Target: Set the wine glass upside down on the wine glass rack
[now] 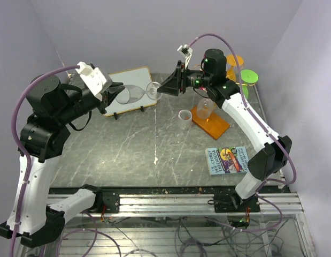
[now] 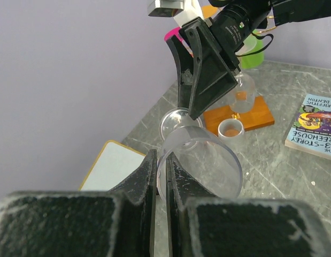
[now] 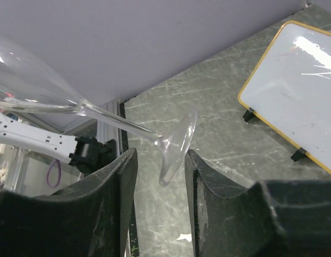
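The clear wine glass (image 1: 134,94) lies on its side in the air above the table's back. My left gripper (image 1: 115,92) is shut on the rim of its bowl (image 2: 202,160), one finger inside and one outside. The foot (image 3: 177,145) points toward my right gripper (image 1: 161,90), which is open with one jaw on each side of the foot. The rack's orange base (image 1: 212,123) sits on the table at right, with another clear glass (image 1: 205,107) over it. It also shows in the left wrist view (image 2: 249,116). Its gold wire is hard to make out.
A white board with a yellow edge (image 1: 134,80) leans on a stand behind the glass. A small white cup (image 1: 185,114) stands beside the orange base. A book (image 1: 226,159) lies at front right. Green (image 1: 249,76) and orange discs are at the back right corner.
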Robot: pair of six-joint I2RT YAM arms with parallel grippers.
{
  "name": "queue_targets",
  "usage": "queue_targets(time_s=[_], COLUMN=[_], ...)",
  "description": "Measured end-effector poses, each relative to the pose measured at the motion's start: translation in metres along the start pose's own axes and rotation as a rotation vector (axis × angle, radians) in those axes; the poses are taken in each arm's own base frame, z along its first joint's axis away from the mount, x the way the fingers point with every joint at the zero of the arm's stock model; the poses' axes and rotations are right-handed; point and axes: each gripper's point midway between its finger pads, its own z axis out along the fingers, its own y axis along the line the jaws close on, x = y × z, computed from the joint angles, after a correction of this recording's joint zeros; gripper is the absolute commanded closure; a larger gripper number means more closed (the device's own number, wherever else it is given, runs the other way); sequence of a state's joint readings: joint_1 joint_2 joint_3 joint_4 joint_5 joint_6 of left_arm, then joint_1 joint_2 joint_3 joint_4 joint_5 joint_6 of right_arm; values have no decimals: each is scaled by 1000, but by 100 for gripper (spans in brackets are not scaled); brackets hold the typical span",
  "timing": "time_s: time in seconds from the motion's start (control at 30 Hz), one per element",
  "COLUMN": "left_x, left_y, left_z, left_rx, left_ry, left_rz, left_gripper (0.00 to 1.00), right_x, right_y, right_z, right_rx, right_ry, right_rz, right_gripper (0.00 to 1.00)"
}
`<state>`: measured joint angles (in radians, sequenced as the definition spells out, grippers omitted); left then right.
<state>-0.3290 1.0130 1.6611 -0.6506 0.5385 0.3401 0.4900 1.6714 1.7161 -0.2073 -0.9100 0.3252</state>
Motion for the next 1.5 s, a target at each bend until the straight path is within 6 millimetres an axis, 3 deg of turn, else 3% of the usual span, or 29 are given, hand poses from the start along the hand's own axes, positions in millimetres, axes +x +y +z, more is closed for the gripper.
queue_targets(time_s=[0.4, 0.57, 0.6, 0.67, 0.83, 0.93, 1.13, 1.33, 1.5], left_x=[-1, -2, -2, -2, -2, 1, 9, 8, 8], left_y=[-1, -2, -2, -2, -6, -6, -9, -8, -8], left_z=[3, 3, 3, 3, 2, 2, -1, -11, -26], left_rx=[12, 19, 20, 22, 40, 39, 38, 9, -22], left_ry=[-11, -15, -16, -17, -20, -15, -1, 1, 14], left_rz=[-4, -3, -3, -3, 3, 11, 24, 71, 121], left_gripper=[93, 93, 93, 93, 92, 83, 54, 31, 19], right_x=[7, 8, 9, 10, 9, 6, -9, -23, -35], right_y=[2, 2, 1, 0, -5, -9, -17, -39, -59], right_z=[4, 5, 5, 5, 5, 2, -8, -31, -56], right_rx=[-50, -54, -53, -48, -15, 13, 54, 152, 272], right_ry=[-6, -10, -10, -10, -14, -16, -38, -56, -55], right_rz=[86, 100, 102, 108, 141, 138, 78, -24, -134], right_gripper=[66, 77, 81, 99, 100, 100, 100, 100, 100])
